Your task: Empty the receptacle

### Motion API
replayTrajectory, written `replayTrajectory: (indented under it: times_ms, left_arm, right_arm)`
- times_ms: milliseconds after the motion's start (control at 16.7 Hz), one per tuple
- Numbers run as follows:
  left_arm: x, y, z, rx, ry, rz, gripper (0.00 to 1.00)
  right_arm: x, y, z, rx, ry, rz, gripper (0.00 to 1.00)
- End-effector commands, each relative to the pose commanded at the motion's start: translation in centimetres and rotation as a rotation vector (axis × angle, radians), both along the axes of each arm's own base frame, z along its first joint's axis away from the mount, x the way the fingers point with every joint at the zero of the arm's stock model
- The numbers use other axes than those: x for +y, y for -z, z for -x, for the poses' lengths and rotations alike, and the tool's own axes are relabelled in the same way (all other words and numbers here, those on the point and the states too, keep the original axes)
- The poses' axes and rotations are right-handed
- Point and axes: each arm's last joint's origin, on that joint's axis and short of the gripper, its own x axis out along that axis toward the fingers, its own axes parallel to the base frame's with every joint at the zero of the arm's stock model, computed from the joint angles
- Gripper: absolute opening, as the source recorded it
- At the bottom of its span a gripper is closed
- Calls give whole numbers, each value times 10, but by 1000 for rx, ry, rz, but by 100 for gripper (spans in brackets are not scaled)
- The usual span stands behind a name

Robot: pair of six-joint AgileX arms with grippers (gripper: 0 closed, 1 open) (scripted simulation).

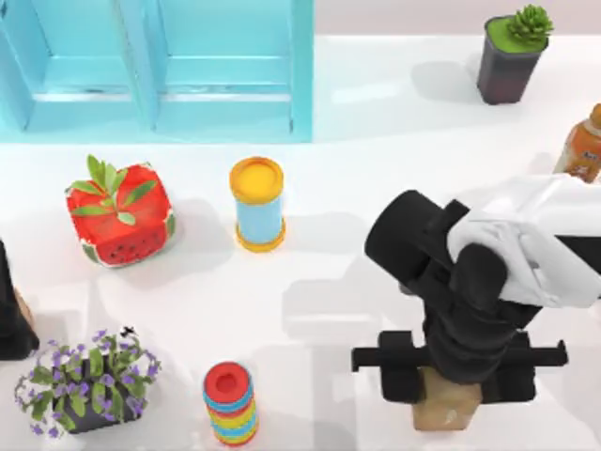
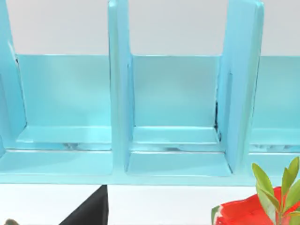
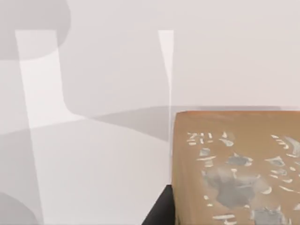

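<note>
The receptacle (image 1: 160, 70) is a light blue rack with upright dividers at the table's back left; its bays (image 2: 176, 136) look bare in the left wrist view. A brown box (image 1: 448, 406) with pale markings sits at the front right of the table. My right gripper (image 1: 451, 381) reaches down over it, a black finger on each side, shut on it. The right wrist view has the box's top face (image 3: 236, 168) close up, with one dark finger (image 3: 159, 213) against its edge. My left arm (image 1: 9, 315) is parked at the left edge.
A watermelon-patterned cube with a plant (image 1: 119, 214), a yellow-and-blue can (image 1: 257, 204), a striped ring stack (image 1: 230, 404) and a purple flower pot (image 1: 86, 381) stand left and centre. A dark succulent pot (image 1: 512, 52) and an orange bottle (image 1: 584, 143) stand at the right.
</note>
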Motion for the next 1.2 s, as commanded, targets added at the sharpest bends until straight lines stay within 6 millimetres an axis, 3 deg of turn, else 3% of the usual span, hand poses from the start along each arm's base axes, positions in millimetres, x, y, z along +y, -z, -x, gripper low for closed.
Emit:
replayTrajectory:
  times_ms: [600,1200]
  left_arm:
    - [0,0,0,0,0,0,100]
    - [0,0,0,0,0,0,100]
  right_arm:
    - [0,0,0,0,0,0,98]
    - [0,-1,0,-1,1,-1,100]
